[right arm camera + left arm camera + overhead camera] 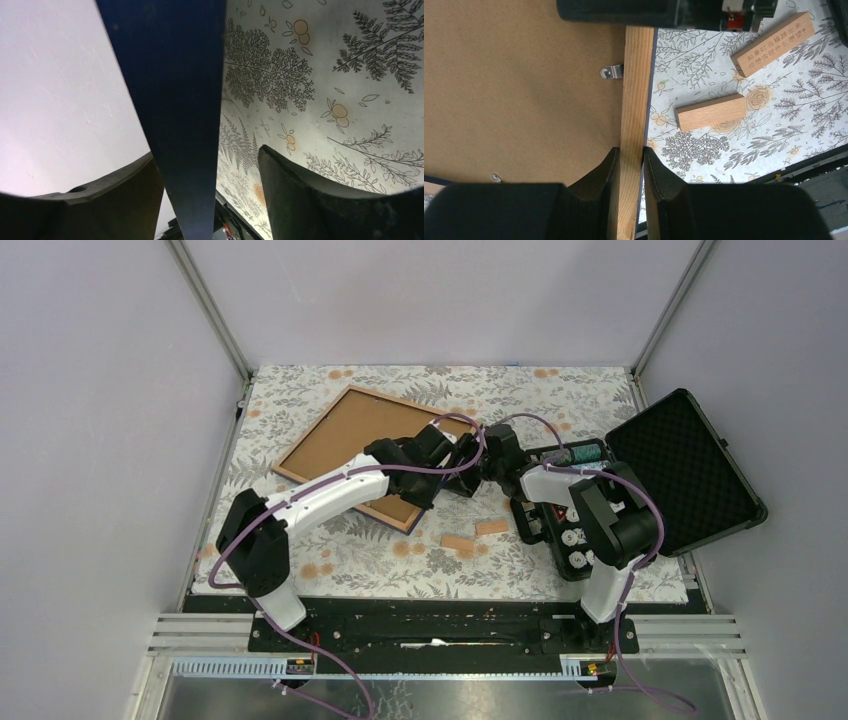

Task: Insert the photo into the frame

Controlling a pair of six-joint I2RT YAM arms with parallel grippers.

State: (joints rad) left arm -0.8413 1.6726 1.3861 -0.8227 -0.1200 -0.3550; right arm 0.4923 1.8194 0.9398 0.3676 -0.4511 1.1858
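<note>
Firmly, the light wooden rail of the frame (636, 75) is pinched between the fingers of the left gripper (630, 152), with no gap seen on either side. The frame's navy rim is straddled by the right gripper (205, 152), whose jaws are held apart, with clear space left at one finger. The frame is found wood side up, its gripped side raised above the floral tablecloth (804, 100), a brown backing board (514, 85) set inside it under a metal clip (611, 72). Just beside it, two wooden blocks (710, 112) are laid on the cloth. A black case (685, 465) is seen open at the right.
</note>
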